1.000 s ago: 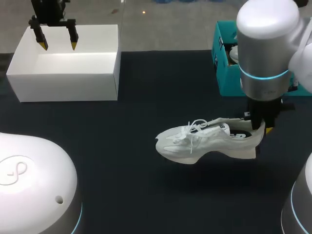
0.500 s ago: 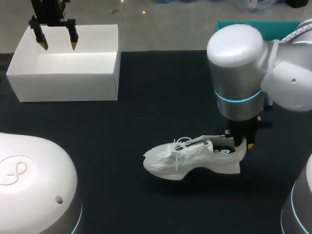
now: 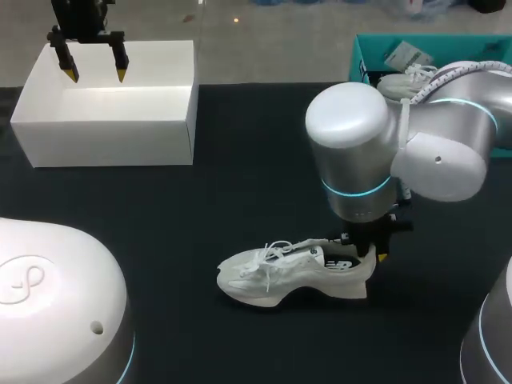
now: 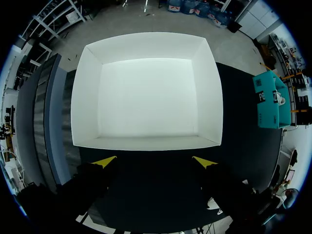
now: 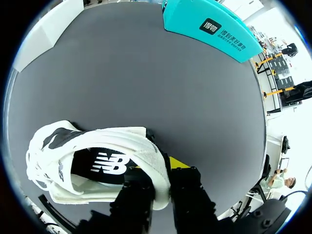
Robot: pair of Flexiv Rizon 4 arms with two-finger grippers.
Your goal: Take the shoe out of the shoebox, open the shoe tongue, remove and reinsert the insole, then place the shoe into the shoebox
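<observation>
Head view: shoe (image 3: 268,282) mid table (image 3: 240,160).

Shoe (image 3: 292,274) up close: a white woven cloth upper, soft cord laces, a smooth matt white sole and a dark black lining inside. The counter (image 3: 240,176) is dark and matt, with a fine cloth-like look. The white box (image 3: 104,128) reads as smooth, matt card, and the teal shoebox (image 5: 209,24) as smooth card too. The right arm (image 3: 352,152) wears a glossy white plastic shell.
</observation>
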